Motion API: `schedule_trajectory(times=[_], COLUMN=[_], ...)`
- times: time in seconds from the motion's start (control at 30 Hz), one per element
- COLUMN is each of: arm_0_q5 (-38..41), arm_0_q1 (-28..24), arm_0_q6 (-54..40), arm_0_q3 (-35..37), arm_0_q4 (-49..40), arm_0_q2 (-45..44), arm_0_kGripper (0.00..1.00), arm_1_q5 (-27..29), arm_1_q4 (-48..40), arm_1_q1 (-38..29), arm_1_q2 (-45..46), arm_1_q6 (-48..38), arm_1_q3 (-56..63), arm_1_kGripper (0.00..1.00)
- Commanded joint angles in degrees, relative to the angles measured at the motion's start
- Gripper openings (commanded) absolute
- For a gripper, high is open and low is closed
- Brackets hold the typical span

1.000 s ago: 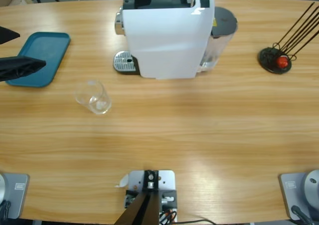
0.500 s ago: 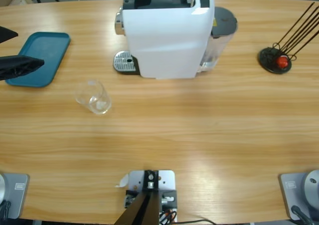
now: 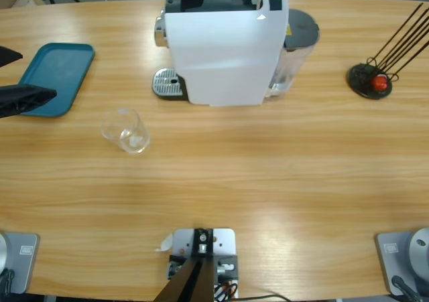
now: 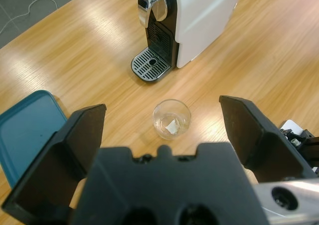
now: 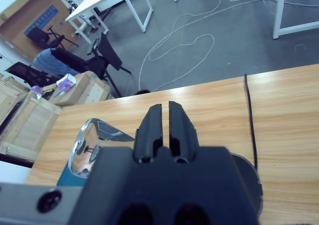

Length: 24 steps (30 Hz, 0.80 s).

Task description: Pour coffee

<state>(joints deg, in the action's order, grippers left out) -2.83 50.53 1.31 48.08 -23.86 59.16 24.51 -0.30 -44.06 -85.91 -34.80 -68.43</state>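
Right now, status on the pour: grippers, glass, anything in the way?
Left gripper open, off the glass. Right gripper shut, holding nothing. Glass upright on table, beside the coffee machine, not on its drip tray. Nothing between left gripper and glass.

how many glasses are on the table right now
1. A single clear glass tumbler stands upright on the bare wood, in front of and to the left of the white coffee machine, between its drip grate and the teal tray. Another behind the machine would be hidden.

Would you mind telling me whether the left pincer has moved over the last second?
Yes. In the high view the left pincer has drawn back toward the table's left edge, covering less of the teal tray, away from the glass tumbler.
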Motion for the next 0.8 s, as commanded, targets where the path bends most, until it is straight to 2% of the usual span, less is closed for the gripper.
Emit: schedule_trajectory(times=[0.03, 0.27, 0.47, 0.8], arm_0_q5=[-0.77, -2.39, -3.41, -3.41], arm_0_q1=[0.6, 0.62, 0.6, 0.6], arm_0_q6=[0.32, 0.3, 0.53, 0.62], arm_0_q3=[-2.51, -2.28, -3.36, -3.34], arm_0_q4=[-0.84, -0.57, -0.57, -0.63], arm_0_q2=[-1.68, -1.41, -2.47, -3.07], arm_0_kGripper=[0.991, 1.0, 1.0, 1.0], arm_1_q5=[0.19, 0.01, 1.05, 0.77], arm_1_q4=[-1.41, -4.24, -5.03, -6.54], arm_1_q1=[-3.31, -3.93, -7.76, -11.06], arm_1_q2=[-4.58, -7.52, -8.33, -12.9], arm_1_q6=[-3.58, -9.2, -12.94, -15.37], arm_1_q3=[0.05, -0.57, -1.18, -3.28], arm_1_kGripper=[0.0, 0.0, 0.0, 0.0])
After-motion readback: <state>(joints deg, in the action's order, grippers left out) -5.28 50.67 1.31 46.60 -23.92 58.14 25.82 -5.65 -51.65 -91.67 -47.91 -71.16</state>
